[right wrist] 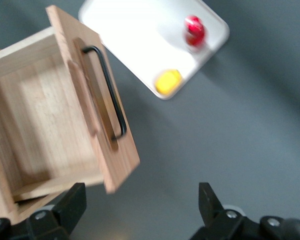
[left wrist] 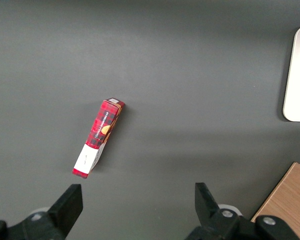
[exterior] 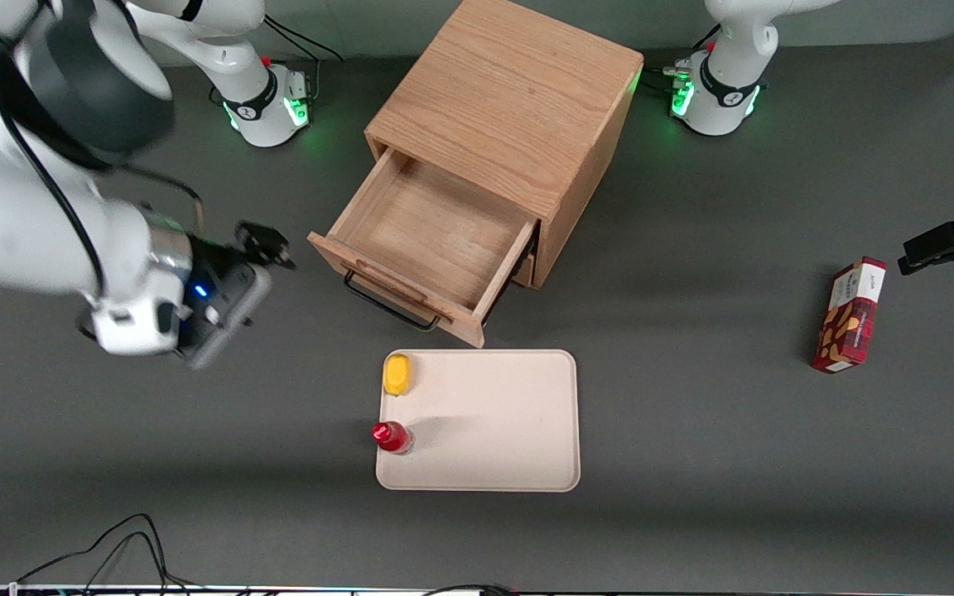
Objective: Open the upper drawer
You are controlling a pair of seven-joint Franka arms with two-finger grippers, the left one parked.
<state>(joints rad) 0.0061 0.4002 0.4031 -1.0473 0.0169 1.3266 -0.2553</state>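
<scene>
Hovering at the left of the front view, my gripper (exterior: 266, 242) hung over bare worktop (exterior: 692, 463) with jaws spread wide and holding nothing. Upper drawer (exterior: 431, 240) stood pulled far out of the oak cabinet (exterior: 510, 99) at upper centre, its inside bare wood, black handle (exterior: 386, 302) untouched and apart from me. Nearer the front camera lay a pale tray (exterior: 493, 422) carrying a yellow piece (exterior: 397, 373) and a red-capped bottle (exterior: 391, 436). Red carton (exterior: 850, 314) lay toward the parked arm's end.
</scene>
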